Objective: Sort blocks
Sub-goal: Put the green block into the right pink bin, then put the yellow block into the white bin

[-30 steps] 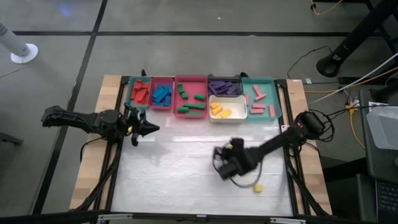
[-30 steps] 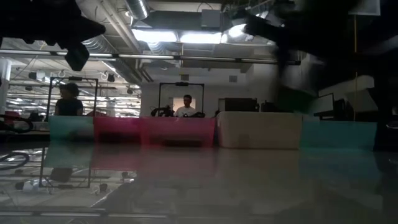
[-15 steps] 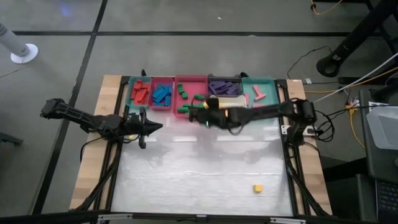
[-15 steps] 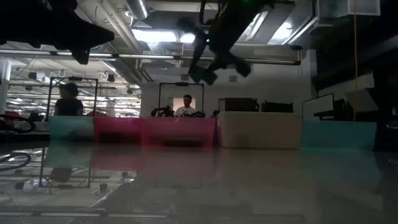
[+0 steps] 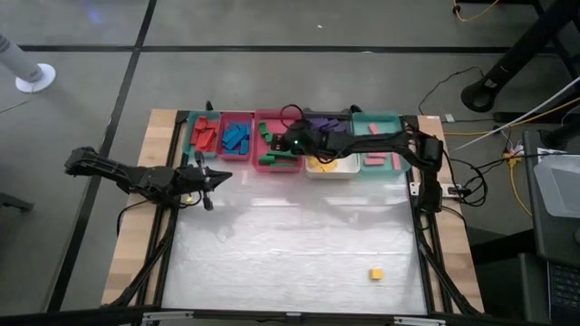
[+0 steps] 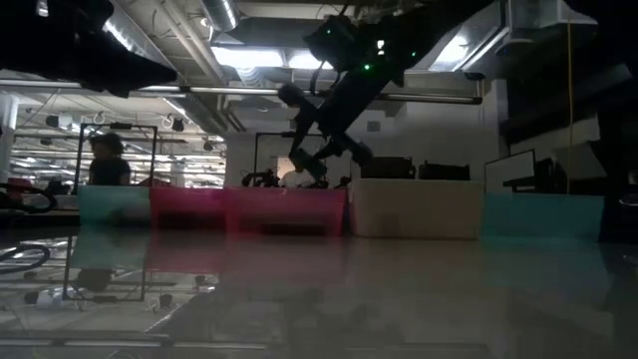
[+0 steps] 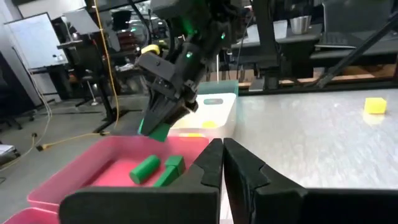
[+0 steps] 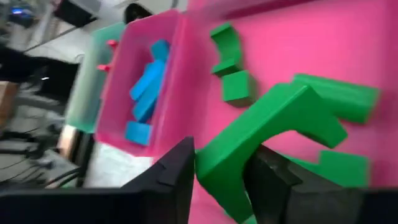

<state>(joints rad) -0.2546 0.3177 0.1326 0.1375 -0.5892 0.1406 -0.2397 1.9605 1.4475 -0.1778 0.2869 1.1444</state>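
Right claw (image 8: pixel 217 171) hanging over the pink tray (image 5: pixel 270 163) at upper centre, clamping a green block (image 8: pixel 273 127). Neighbouring trays crowding both sides. Left claw (image 7: pixel 222 163) shut, mid-left. Lone yellow block (image 5: pixel 374 273) lower right on the surface (image 5: pixel 290 254).

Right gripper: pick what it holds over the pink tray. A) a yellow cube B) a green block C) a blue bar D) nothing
B: the right gripper has a green block between its fingers above the pink tray of green pieces.

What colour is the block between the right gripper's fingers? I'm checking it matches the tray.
Green block, clearest in the right wrist view.
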